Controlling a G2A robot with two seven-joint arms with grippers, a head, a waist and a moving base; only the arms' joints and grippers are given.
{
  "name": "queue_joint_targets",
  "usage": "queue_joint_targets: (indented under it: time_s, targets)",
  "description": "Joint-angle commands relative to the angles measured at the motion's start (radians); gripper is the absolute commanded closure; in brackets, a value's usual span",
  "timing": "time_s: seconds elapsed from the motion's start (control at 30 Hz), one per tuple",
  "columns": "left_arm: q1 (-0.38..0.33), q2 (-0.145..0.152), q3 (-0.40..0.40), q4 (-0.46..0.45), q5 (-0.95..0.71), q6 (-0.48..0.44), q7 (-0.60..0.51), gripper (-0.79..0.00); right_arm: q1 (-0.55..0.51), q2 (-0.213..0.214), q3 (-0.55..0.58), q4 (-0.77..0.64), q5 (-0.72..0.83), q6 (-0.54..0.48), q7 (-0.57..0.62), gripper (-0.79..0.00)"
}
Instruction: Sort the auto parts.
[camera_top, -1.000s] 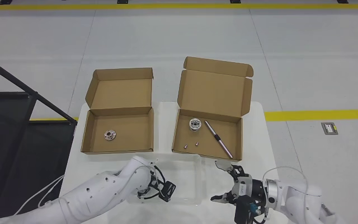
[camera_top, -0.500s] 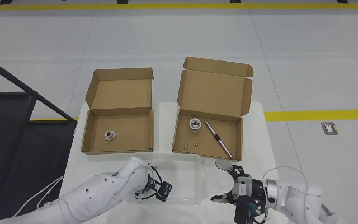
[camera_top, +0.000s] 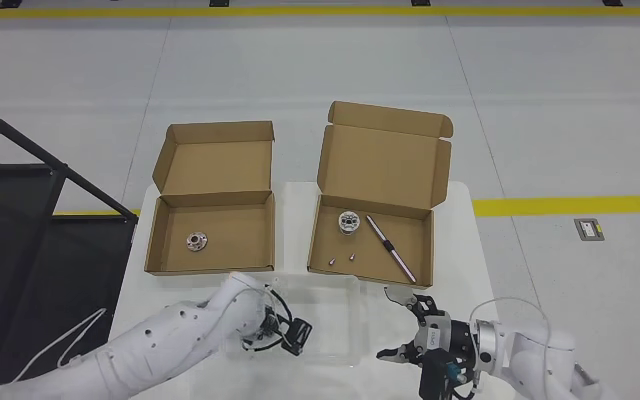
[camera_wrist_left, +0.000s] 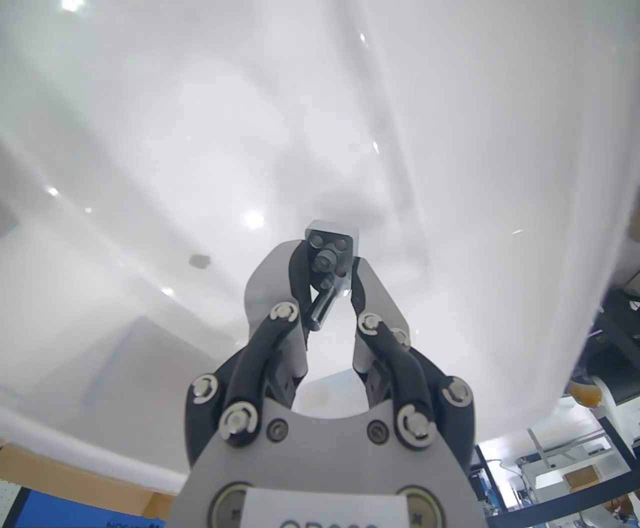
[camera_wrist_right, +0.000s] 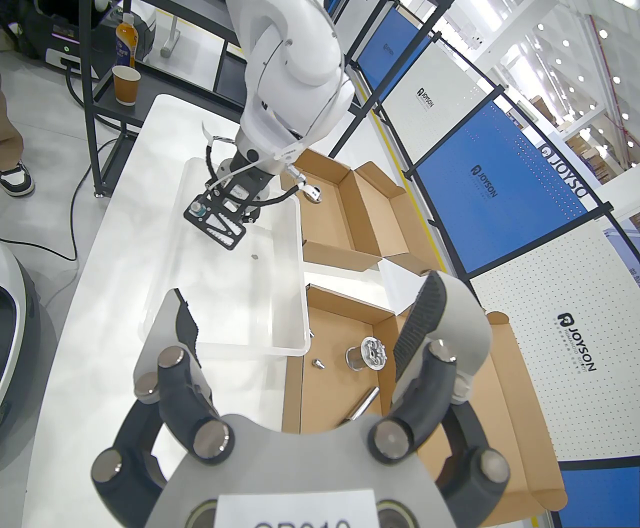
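White table (camera_top: 465, 270) bore clear tray (camera_wrist_right: 250, 346); left gripper (camera_wrist_left: 328, 280) clamped a metal fitting (camera_wrist_left: 332, 240), right gripper (camera_wrist_right: 307, 302) gaped. Advised: lift clear of tray wall.

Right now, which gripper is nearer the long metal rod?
Right. The right gripper sits just before the box holding the rod; the left gripper is over the clear tray, farther off.

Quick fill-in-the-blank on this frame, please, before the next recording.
The left gripper is ____ on a small metal part.
The right gripper has its jaws ____.
The left box holds exactly ____ flange.
The right box holds a rod, a round part and ____ small screws.
Missing: shut, open, one, two.
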Motion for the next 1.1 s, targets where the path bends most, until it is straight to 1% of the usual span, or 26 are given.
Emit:
queue_joint_targets:
  time_s: [0.0, 0.1, 0.17, 0.23, 0.37, 0.43, 0.5, 0.6, 0.67, 1.0, 1.07]
  targets:
    - [-0.045, 0.028, -0.004, -0.025, -0.042, 0.0, 0.033, 0.0, 0.0, 0.0, 0.0, 0.0, 0.0, 0.0, 0.0, -0.785]
    - [-0.094, 0.085, -0.044, -0.079, -0.088, 0.0, 0.059, 0.0, 0.0, 0.0, 0.0, 0.0, 0.0, 0.0, 0.0, -0.785]
    - [-0.113, 0.131, -0.1, -0.108, -0.113, 0.0, 0.069, 0.0, 0.0, 0.0, 0.0, 0.0, 0.0, 0.0, 0.0, -0.785]
    - [-0.111, 0.18, -0.164, -0.136, -0.125, 0.013, 0.063, 0.0, 0.0, 0.0, 0.0, 0.0, 0.0, 0.0, 0.0, -0.785]
    - [-0.059, 0.27, -0.283, -0.167, -0.134, 0.097, 0.024, 0.0, 0.0, 0.0, 0.0, 0.0, 0.0, 0.0, 0.0, -0.785]
    - [-0.027, 0.305, -0.334, -0.165, -0.143, 0.136, 0.03, 0.0, 0.0, 0.0, 0.0, 0.0, 0.0, 0.0, 0.0, -0.785]
    - [0.008, 0.331, -0.37, -0.154, -0.138, 0.17, 0.034, 0.0, 0.0, 0.0, 0.0, 0.0, 0.0, 0.0, 0.0, -0.785]
    - [0.051, 0.355, -0.413, -0.098, -0.141, 0.222, 0.1, 0.0, 0.0, 0.0, 0.0, 0.0, 0.0, 0.0, 0.0, -0.785]
    - [0.076, 0.361, -0.436, -0.029, -0.157, 0.268, 0.171, 0.0, 0.0, 0.0, 0.0, 0.0, 0.0, 0.0, 0.0, -0.785]
    - [0.079, 0.362, -0.437, -0.024, -0.155, 0.27, 0.179, 0.0, 0.0, 0.0, 0.0, 0.0, 0.0, 0.0, 0.0, -0.785]
    - [0.097, 0.359, -0.442, 0.0, -0.188, 0.301, 0.216, 0.0, 0.0, 0.0, 0.0, 0.0, 0.0, 0.0, 0.0, -0.785]
